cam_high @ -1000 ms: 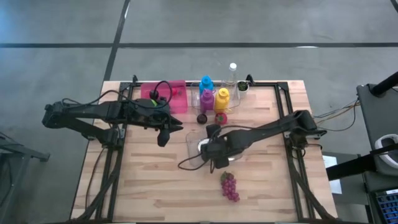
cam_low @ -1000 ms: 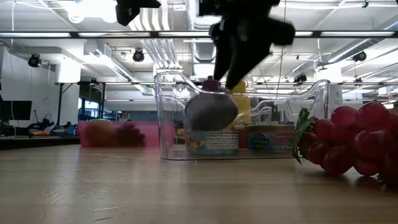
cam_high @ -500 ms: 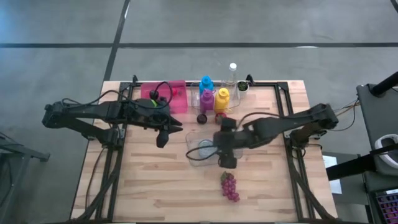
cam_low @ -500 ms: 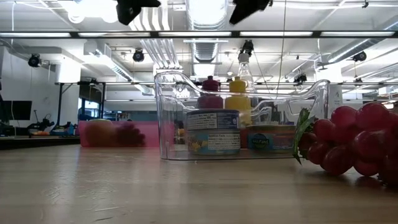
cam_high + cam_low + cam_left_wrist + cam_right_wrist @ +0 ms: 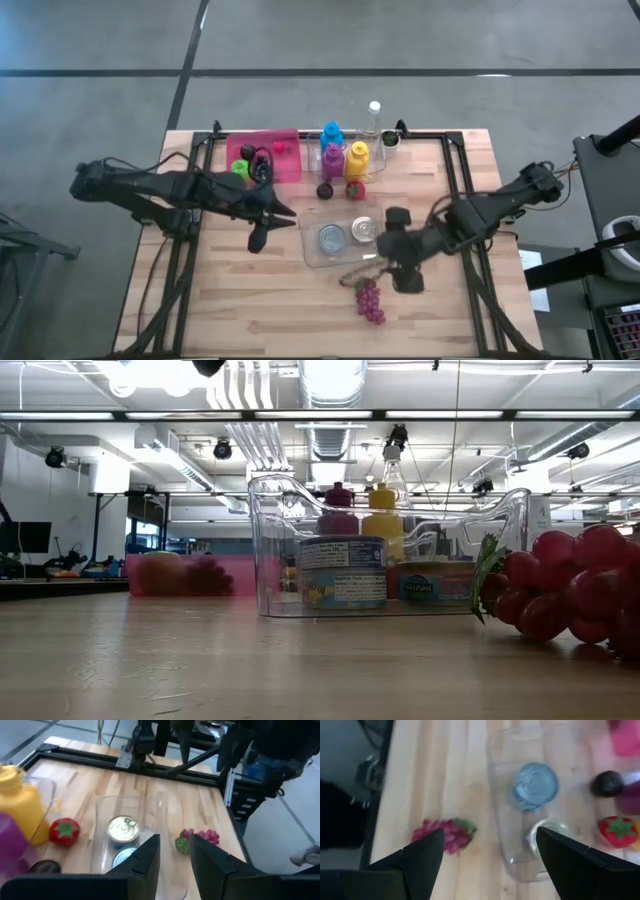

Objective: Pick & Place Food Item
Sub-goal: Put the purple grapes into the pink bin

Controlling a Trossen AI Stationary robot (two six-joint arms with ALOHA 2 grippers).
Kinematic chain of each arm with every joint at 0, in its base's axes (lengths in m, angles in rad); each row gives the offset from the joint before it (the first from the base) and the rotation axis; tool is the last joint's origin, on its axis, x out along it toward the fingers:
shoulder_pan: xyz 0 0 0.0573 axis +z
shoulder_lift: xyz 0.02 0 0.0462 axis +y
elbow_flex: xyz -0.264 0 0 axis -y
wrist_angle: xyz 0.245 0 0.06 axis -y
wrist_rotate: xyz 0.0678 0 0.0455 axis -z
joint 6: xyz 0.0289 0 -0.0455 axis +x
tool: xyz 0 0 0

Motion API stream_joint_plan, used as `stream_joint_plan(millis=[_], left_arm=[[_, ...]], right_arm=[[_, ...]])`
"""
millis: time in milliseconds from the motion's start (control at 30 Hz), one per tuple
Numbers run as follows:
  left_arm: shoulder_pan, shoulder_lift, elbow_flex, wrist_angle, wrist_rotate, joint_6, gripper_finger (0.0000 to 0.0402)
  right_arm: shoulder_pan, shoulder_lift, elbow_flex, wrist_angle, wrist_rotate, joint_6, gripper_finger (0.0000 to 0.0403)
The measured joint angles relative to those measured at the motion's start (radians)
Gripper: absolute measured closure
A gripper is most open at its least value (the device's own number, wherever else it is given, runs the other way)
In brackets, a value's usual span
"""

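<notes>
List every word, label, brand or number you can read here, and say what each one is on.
No text can be read with confidence.
Left can's label in the clear bin: printed, too blurred to read.
Right can's label: blue band with light lettering, too blurred to read.
Bottles: no readable labels.

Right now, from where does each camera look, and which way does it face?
High view: above, facing straight down; both arms, clear bin, grapes.
Low view: table height, facing level across; no arm shows.
Left wrist view: on the left arm, its fingers below, facing the bin.
Right wrist view: on the right arm, open fingers, looking down.
All four share bin and grapes.
</notes>
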Motion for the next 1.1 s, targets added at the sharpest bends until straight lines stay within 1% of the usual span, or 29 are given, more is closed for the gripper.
stream_joint_plan(millis=[167, 267, 400, 500, 567, 700, 833, 1100], left_arm=[[-0.072, 0.029, 0.000, 0.028, -0.076, 0.000, 0.0293], [-0.095, 0.044, 0.000, 0.028, -0.101, -0.008, 0.0293], [-0.100, 0.044, 0.000, 0.027, -0.103, -0.008, 0.0293], [-0.101, 0.042, 0.000, 0.025, -0.103, 0.021, 0.0293], [-0.101, 0.038, 0.000, 0.024, -0.098, 0.030, 0.0293], [-0.101, 0.034, 0.000, 0.012, -0.050, 0.034, 0.0293], [-0.102, 0.032, -0.001, -0.009, -0.030, 0.037, 0.0293], [-0.102, 0.032, -0.001, -0.015, -0.030, 0.036, 0.0293]], right_arm=[[0.078, -0.002, -0.050, -0.001, -0.058, 0.012, 0.0102], [0.102, -0.002, -0.093, 0.016, -0.081, 0.072, 0.0110], [0.118, 0.001, -0.142, 0.087, -0.119, 0.198, 0.0120], [0.135, 0.016, -0.183, 0.164, -0.122, 0.242, 0.0126], [0.142, 0.041, -0.210, 0.225, -0.122, 0.270, 0.0131], [0.150, 0.107, -0.252, 0.324, -0.130, 0.329, 0.0140], [0.150, 0.185, -0.258, 0.343, -0.132, 0.332, 0.0149], [0.150, 0.317, -0.232, 0.355, -0.150, 0.259, 0.0161]])
